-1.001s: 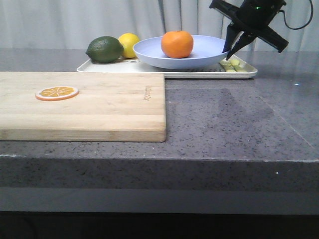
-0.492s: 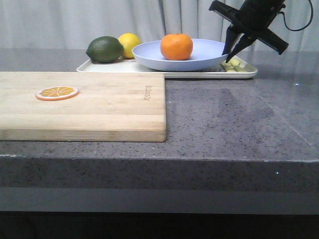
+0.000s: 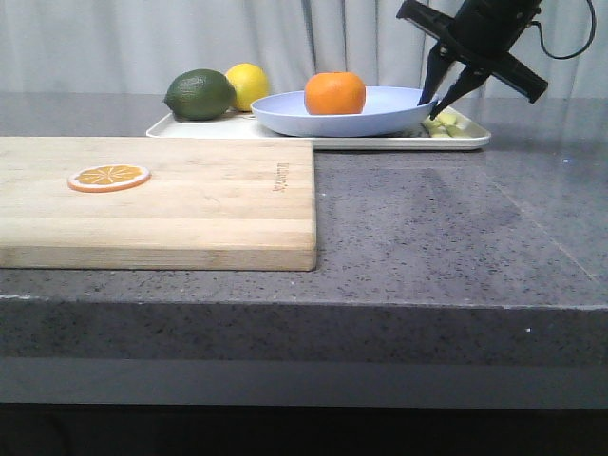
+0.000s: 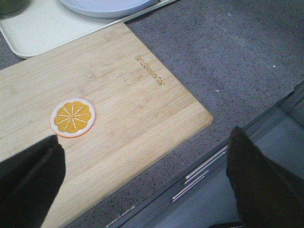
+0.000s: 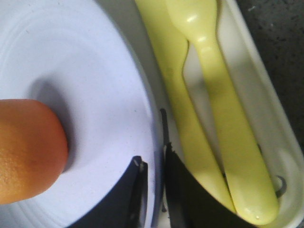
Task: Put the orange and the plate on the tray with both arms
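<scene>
Front view shows the orange [image 3: 334,93] sitting in the plate [image 3: 380,112], just beside the right gripper [image 3: 439,100], which pinches the plate's rim over the tray [image 3: 465,141]; only release seems left.

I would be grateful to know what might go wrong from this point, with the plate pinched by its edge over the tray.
1. The right gripper pinches only the plate's rim; if it slips, the plate may drop crooked onto the tray.
2. The orange sits loose on the plate and could roll off if it tilts.
3. The yellow utensils lie right beside the fingers, so the plate could land on them.
</scene>
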{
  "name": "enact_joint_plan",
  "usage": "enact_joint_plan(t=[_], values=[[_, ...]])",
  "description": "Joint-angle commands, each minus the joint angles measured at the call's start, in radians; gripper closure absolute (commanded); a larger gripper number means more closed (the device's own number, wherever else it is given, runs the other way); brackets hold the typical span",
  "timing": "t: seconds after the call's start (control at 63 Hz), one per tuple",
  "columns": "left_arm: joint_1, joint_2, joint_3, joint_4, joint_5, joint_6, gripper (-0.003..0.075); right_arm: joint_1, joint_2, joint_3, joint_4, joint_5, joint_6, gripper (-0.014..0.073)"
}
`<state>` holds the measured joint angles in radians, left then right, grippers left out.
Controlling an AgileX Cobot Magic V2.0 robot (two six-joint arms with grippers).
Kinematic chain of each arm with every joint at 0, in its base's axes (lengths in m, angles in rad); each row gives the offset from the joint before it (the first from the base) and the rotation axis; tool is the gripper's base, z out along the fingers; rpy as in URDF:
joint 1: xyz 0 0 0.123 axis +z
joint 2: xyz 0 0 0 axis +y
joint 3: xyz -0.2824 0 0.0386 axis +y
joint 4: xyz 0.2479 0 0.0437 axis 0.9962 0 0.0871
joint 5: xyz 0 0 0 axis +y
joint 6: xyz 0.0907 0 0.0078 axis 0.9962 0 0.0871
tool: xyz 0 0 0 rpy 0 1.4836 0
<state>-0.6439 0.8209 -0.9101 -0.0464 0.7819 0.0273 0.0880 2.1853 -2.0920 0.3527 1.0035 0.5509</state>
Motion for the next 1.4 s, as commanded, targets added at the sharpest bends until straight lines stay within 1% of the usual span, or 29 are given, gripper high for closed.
enact_joint_plan(t=[0.0,0.064,0.254,0.461,0.619,0.826,0.953,1.112,1.255,1.302,1.382], values=[[0.004,-0.001,-0.028,-0.01,-0.067,-0.008,0.0047,-0.002,-0.071,-0.038,0.032,-0.033,-0.022,0.0402],[0.004,-0.001,-0.028,-0.01,-0.067,-0.008,0.0048,-0.002,-0.071,-0.038,0.032,-0.031,-0.022,0.0384],[0.004,-0.001,-0.028,-0.01,-0.067,-0.008,0.0048,-0.002,-0.072,-0.038,0.032,-0.024,-0.022,0.0383],[0.004,-0.001,-0.028,-0.01,-0.067,-0.008,0.0047,-0.006,-0.087,-0.038,0.022,0.068,-0.022,0.0388],[0.004,-0.001,-0.028,-0.01,-0.067,-0.008,0.0048,-0.006,-0.113,-0.038,-0.013,0.107,-0.024,0.0388],[0.004,-0.001,-0.028,-0.01,-0.067,-0.008,0.0048,-0.006,-0.179,-0.038,-0.022,0.138,-0.066,0.0388],[0.004,-0.001,-0.028,-0.01,-0.067,-0.008,0.0048,-0.006,-0.241,-0.038,-0.023,0.174,-0.143,0.0388],[0.004,-0.001,-0.028,-0.01,-0.067,-0.008,0.0048,-0.001,-0.341,-0.038,-0.035,0.251,-0.301,0.0388],[0.004,-0.001,-0.028,-0.01,-0.062,-0.008,0.0048,0.022,-0.453,-0.017,-0.113,0.31,-0.377,0.0388],[0.004,-0.001,-0.028,-0.01,-0.062,-0.008,0.0048,0.038,-0.498,0.013,-0.15,0.319,-0.405,0.0388],[0.004,-0.001,-0.028,-0.01,-0.06,-0.008,0.0048,0.065,-0.594,0.106,-0.19,0.301,-0.442,0.0388]])
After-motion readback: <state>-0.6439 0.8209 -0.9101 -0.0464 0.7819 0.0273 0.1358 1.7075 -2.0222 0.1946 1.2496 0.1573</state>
